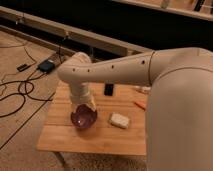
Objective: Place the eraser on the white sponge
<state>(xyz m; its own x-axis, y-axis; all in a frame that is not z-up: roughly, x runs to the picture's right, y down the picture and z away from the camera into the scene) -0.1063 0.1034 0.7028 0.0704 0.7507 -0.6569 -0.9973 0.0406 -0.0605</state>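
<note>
The eraser is a small black block lying on the wooden table, toward its far side. The white sponge lies nearer the table's middle, to the right of a purple bowl. My arm reaches in from the right, bends at the elbow and points down. My gripper sits at its end, right over the purple bowl, left of both the eraser and the sponge. It holds nothing that I can see.
An orange stick-like thing lies on the table's right side, partly behind my arm. Black cables and a small dark box lie on the floor to the left. A dark wall runs behind the table.
</note>
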